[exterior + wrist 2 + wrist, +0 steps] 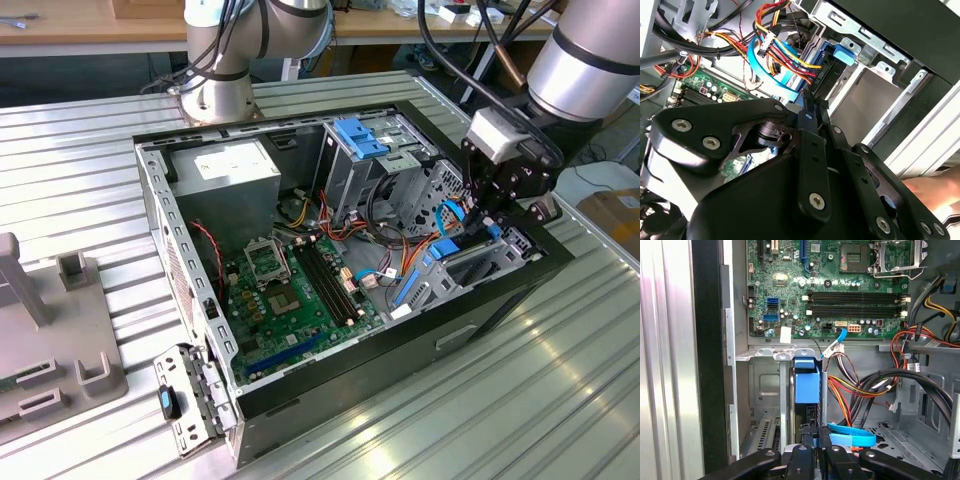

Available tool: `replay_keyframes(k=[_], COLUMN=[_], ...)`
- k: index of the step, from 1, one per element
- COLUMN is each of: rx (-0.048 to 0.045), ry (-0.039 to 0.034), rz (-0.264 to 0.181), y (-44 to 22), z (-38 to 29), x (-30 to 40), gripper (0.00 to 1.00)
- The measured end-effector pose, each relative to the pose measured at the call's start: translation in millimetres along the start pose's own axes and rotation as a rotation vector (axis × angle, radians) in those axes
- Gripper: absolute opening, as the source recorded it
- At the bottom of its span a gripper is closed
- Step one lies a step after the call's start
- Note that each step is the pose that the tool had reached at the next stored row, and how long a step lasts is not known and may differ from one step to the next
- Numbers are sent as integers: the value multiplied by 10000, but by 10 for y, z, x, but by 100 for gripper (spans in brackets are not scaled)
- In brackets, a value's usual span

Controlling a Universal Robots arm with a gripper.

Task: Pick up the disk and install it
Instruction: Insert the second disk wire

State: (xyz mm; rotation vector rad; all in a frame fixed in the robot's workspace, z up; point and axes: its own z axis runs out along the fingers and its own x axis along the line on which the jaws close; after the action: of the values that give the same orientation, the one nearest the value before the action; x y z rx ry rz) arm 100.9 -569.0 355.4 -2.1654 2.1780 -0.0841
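Case [150,190]: open, lying on the ribbed table, with the board [290,300] towards the exterior view's left.
Cables [400,265]: a loose red, yellow and blue bundle between the board and the bay, close beside the disk.
Disk [806,382]: stands on edge in the bay at the case's end on the exterior view's right. Its blue frame faces the first wrist view, and the bay's metal walls are close on both sides.
Handling: judged stiff and fairly heavy for its size. The metal faces look smooth and could slip, and a knock or drop would likely harm it. The outer edge of the frame is the part to hold, clear of the cables.
Gripper [814,437]: down inside the case at the bay. The fingers [807,107] are drawn nearly together, and they appear to be at the disk's near edge with much less than its thickness between them.
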Motion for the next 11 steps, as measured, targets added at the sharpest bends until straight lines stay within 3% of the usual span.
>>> replay_keyframes(k=[4, 11], rx=[58, 70], ry=[-25, -61], rz=[-267, -681], y=[3, 10], z=[4, 9], x=[0, -4], gripper=[16, 16])
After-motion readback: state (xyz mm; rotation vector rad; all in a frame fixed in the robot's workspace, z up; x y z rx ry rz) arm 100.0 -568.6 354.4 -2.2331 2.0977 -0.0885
